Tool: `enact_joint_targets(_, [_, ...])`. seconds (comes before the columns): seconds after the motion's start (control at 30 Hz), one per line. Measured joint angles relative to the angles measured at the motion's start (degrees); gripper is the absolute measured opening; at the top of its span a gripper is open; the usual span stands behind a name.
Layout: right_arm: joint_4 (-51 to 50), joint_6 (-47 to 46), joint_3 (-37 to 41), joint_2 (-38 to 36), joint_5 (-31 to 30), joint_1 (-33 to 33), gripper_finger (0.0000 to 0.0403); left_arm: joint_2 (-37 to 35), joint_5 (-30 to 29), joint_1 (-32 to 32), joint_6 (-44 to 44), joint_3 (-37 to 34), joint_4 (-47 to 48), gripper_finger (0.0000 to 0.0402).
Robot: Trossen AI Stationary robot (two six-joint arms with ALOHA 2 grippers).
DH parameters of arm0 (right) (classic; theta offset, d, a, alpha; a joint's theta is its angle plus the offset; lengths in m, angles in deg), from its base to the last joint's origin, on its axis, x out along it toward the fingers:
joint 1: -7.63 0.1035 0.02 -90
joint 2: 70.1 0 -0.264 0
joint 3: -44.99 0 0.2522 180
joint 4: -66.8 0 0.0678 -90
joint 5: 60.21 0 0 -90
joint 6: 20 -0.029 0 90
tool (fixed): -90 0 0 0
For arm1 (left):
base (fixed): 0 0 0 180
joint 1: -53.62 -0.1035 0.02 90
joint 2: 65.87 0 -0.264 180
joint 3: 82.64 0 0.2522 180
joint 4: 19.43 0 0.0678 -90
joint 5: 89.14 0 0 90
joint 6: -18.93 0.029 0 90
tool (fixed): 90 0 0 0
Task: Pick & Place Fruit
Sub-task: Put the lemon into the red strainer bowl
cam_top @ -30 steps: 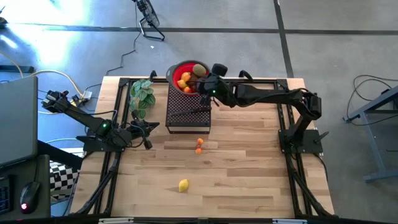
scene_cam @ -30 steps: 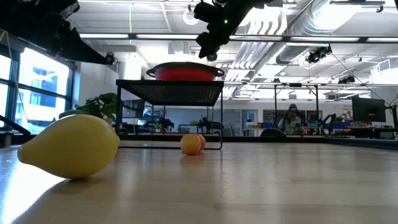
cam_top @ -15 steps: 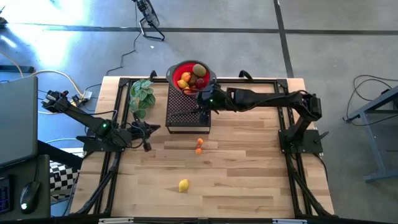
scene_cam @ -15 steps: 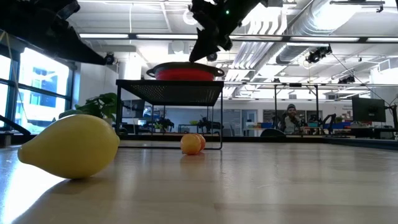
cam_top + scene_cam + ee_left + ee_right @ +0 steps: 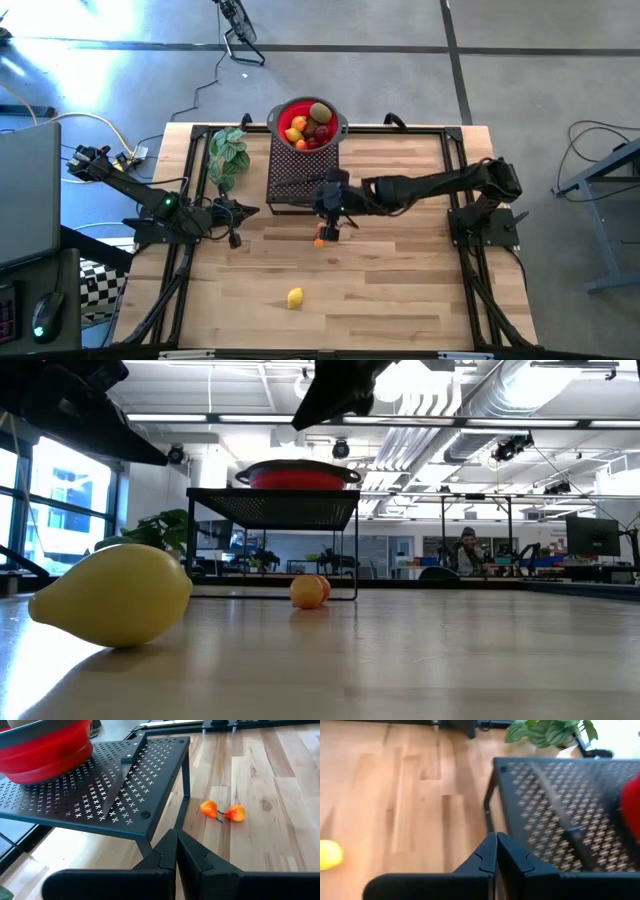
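Wooden surface (image 5: 400,290) with black rails along its sides, seen from above. Toward the far edge, a black perforated metal rack (image 5: 300,180) raised on thin legs; on its far end, a red bowl (image 5: 283,117) with a grey rim, holding a pile of fruit (image 5: 311,126): a brown kiwi on top, orange and dark red pieces beneath. On the rack's mesh, a black-handled knife (image 5: 125,775) lying flat. Just left of the rack, a green leafy plant (image 5: 228,155).

Right arm stretched from its base at the right rail across the surface, right gripper (image 5: 329,212) hanging at the near edge of the rack. Fingers (image 5: 509,857) pressed fully together, nothing between them in the wrist view. Still well clear of the small orange fruits on the wood.

Left arm folded low by the left rail, left gripper (image 5: 243,211) pointing toward the rack, well apart from any fruit. Fingers (image 5: 189,854) closed tight against each other, empty.

Pair of small orange fruits (image 5: 223,811) joined by a dark stem, lying on the bare wood just in front of the rack's near legs. Yellow lemon (image 5: 295,297) alone on the surface, well nearer the front edge, large in the foreground of the low view.
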Motion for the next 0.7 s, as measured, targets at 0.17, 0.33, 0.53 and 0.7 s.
enact_joint_targets(0.17, [-0.2, -3.8, 0.2, 0.0, 0.0, 2.6, 0.0003, 0.0, 0.0, 0.0, 0.0, 0.0, 0.0, 0.0003])
enact_joint_targets(0.33, [4.6, -7.8, 4.9, 0.0, 0.0, 5.4, 0.0004, 0.0, 1.0, 0.0, 0.0, 0.0, 0.3, 0.0003])
enact_joint_targets(0.53, [8.5, -15.6, 12.6, 0.1, 0.0, 9.3, 0.0004, 0.0, 6.0, 0.0, 0.0, 0.0, 0.3, 0.0003])
enact_joint_targets(0.7, [9.6, -21.5, 14.5, 0.1, 0.0, 12.6, 0.0005, 0.0, 8.6, 0.0, -0.5, 0.0, 0.3, 0.0003])
